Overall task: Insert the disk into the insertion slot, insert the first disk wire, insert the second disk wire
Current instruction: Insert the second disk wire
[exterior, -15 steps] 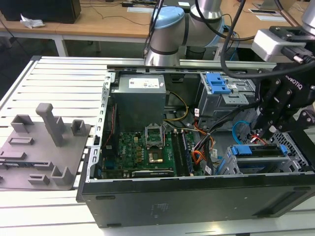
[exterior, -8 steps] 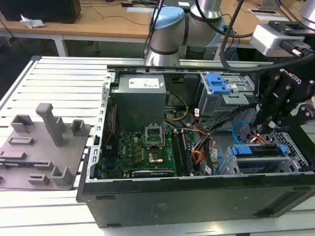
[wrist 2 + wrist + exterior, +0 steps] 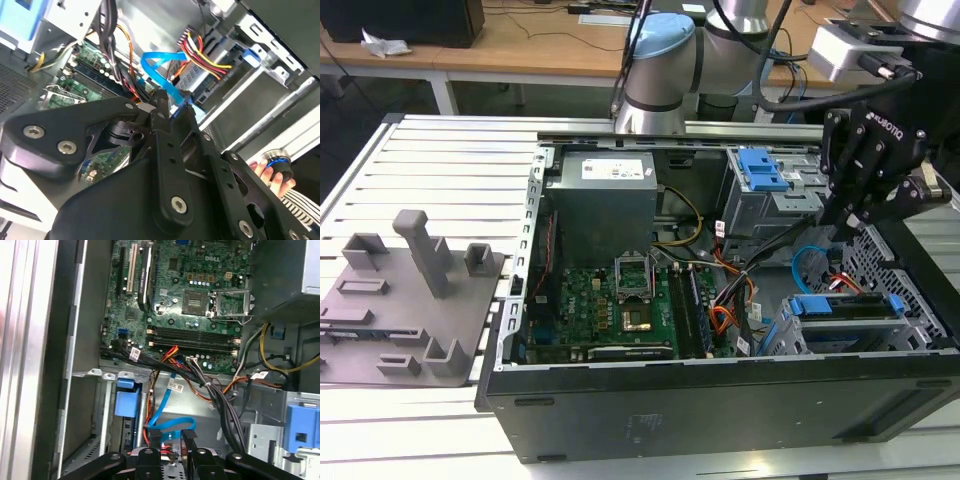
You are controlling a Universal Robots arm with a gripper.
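One claw [image 3: 175, 103] pinching second disk wire [image 3: 150, 64], person's hand [image 3: 261, 170] in second wrist view

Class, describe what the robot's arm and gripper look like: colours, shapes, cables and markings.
The arm is made of silver-grey tubes with light-blue joint caps; black cables run along it. The gripper is matte black, built of flat jointed bars with silver screw heads, and bears white lettering on its body.
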